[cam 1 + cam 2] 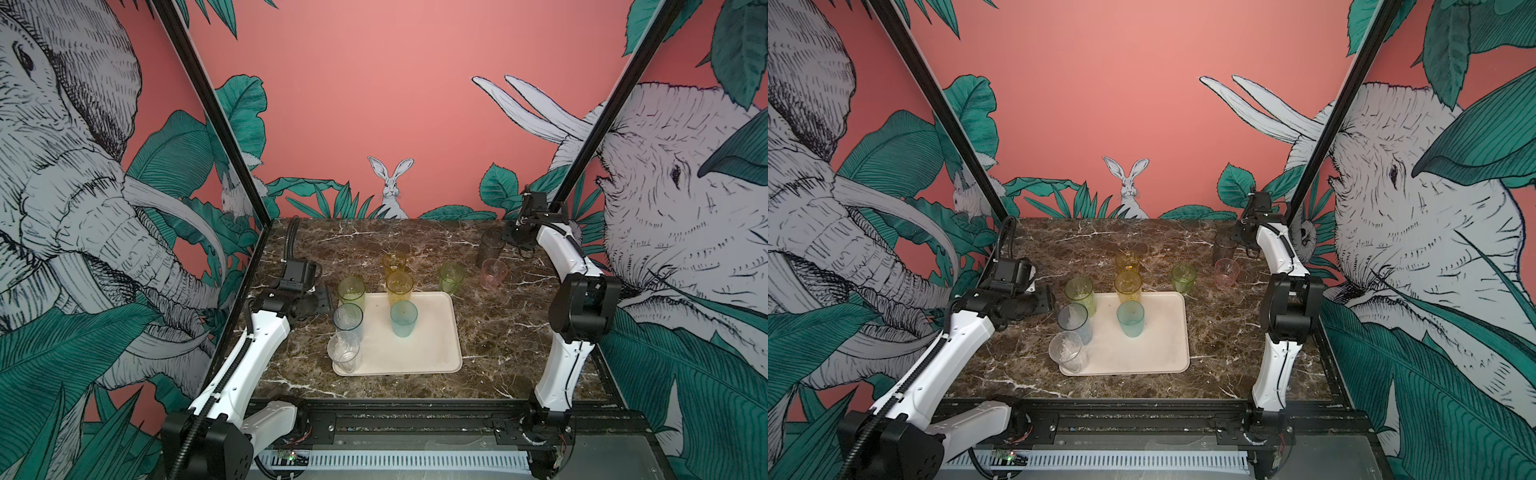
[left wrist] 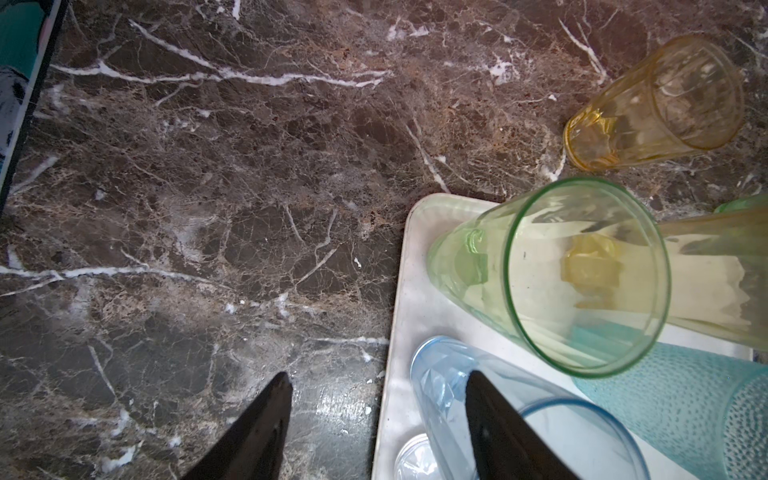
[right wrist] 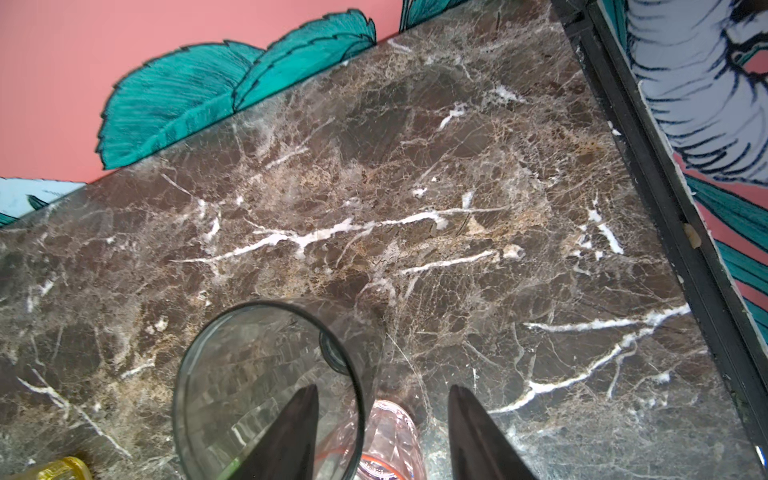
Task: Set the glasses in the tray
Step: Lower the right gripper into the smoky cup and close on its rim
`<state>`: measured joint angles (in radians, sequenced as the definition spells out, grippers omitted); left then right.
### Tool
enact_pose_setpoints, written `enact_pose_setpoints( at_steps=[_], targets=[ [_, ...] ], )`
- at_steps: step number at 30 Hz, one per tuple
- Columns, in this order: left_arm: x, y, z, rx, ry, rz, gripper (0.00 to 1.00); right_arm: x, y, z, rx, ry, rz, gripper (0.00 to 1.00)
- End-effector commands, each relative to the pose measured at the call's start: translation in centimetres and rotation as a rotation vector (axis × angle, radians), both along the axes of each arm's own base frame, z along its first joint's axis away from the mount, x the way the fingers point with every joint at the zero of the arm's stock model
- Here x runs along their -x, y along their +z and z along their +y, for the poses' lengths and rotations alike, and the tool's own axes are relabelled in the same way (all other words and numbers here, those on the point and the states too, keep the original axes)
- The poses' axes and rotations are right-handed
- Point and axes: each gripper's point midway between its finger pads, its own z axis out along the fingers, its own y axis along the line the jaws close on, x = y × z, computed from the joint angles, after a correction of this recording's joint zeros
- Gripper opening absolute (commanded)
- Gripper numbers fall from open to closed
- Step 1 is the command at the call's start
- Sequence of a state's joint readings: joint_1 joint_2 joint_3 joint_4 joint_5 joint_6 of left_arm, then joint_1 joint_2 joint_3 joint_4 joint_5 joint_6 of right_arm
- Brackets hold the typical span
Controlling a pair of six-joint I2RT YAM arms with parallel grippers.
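Nine glasses (image 1: pixel 403 318) – five set on the tray (image 1: pixel 428 340), four beyond it on marble (image 1: pixel 498 324), muralled walls (image 1: pixel 374 83), left gripper (image 2: pixel 378 373) and right gripper (image 3: pixel 383 386) held parted, nothing clasped

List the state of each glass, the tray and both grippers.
Tray: holds five glasses.
Tall green glass: upright, in tray.
Blue glass: upright, in tray.
Clear glass: upright, in tray.
Teal glass: upright, in tray.
Tall amber glass: upright, in tray.
Short amber glass: upright, on table.
Short green glass: upright, on table.
Pink glass: upright, on table.
Grey glass: upright, on table.
Left gripper: open, empty.
Right gripper: open, straddling grey glass's rim.
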<state>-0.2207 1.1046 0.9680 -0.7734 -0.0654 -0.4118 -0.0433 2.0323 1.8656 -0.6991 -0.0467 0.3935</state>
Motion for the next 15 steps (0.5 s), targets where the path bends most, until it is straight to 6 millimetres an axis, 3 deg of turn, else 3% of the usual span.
enact_pose_setpoints(
  at_steps=[1,15],
  targets=[
    [0.2,0.2,0.1,0.014,0.013,-0.006,0.68,-0.4,-0.7,0.1,-0.029,-0.001,-0.003,0.50],
    [0.1,0.2,0.0,0.021,0.011,-0.004,0.68,-0.6,-2.0,0.7,-0.063,0.010,0.008,0.39]
  ],
)
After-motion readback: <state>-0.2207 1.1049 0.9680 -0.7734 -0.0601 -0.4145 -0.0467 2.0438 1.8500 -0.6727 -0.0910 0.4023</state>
